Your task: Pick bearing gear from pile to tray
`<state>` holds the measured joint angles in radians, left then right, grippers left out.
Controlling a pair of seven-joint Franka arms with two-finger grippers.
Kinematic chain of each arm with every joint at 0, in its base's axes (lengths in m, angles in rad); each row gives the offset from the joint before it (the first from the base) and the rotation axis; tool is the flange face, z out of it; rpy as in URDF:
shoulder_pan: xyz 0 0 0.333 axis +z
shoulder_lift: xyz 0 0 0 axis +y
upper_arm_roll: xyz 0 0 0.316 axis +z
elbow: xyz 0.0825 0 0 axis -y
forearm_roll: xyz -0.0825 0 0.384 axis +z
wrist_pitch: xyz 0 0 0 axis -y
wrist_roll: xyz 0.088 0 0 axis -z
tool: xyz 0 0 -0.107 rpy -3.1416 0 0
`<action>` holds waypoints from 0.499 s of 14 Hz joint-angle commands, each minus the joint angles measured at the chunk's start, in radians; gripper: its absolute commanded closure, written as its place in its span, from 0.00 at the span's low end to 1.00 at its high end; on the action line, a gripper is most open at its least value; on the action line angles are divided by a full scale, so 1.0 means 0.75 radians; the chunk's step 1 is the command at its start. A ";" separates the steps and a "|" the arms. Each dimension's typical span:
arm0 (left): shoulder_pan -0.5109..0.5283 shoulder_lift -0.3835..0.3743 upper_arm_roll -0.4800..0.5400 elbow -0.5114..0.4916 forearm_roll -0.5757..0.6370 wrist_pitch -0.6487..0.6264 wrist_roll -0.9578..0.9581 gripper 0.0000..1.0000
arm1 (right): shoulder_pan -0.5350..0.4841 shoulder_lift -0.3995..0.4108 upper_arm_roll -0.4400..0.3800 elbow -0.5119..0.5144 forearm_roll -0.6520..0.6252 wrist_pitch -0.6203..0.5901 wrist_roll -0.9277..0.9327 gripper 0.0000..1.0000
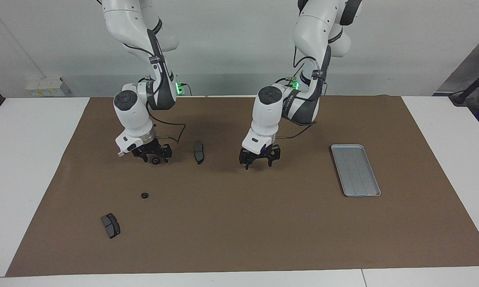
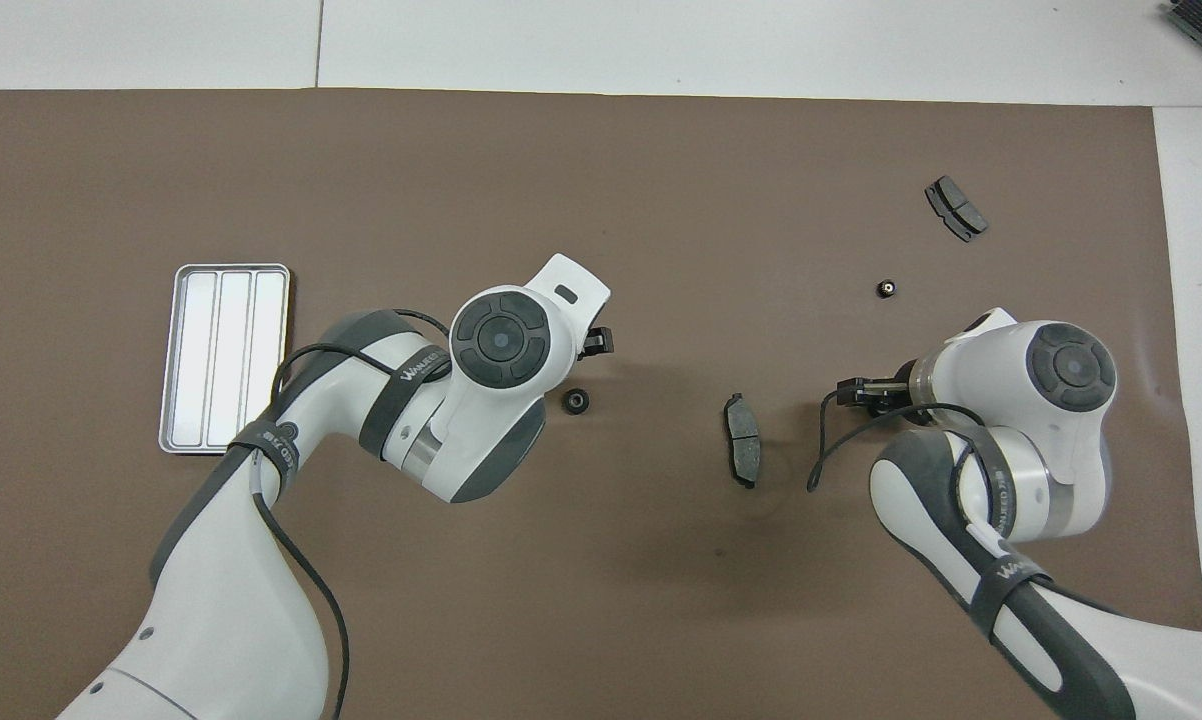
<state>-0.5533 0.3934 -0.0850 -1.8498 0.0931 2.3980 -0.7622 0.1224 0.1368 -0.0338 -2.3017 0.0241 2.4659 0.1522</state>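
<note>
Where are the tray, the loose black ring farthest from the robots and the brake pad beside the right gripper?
tray (image 1: pixel 355 170): facing view, on its ribbed floor.
ring (image 1: pixel 144 195): facing view, on its top face.
pad (image 2: pixel 742 439): overhead view, on its middle.

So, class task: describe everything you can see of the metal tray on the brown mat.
The tray is a flat, silver-grey rectangle that looks like metal, with rounded corners, a low raised rim and lengthwise ribs splitting its floor into strips. It lies flat on the brown mat toward the left arm's end of the table, its long side running away from the robots. Nothing lies in it, and neither gripper touches it.
</note>
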 commanded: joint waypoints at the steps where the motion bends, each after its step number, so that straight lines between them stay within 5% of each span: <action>1: -0.054 -0.025 0.021 -0.092 0.035 0.073 -0.029 0.00 | -0.028 0.006 0.014 -0.009 -0.010 0.038 -0.025 0.34; 7: -0.095 -0.036 0.019 -0.125 0.037 0.077 -0.015 0.02 | -0.024 0.004 0.014 -0.020 -0.010 0.038 -0.017 0.82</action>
<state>-0.6015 0.3935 -0.0864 -1.9039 0.0949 2.4349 -0.7620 0.1208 0.1415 -0.0343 -2.3047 0.0240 2.4736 0.1521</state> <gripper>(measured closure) 0.000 0.656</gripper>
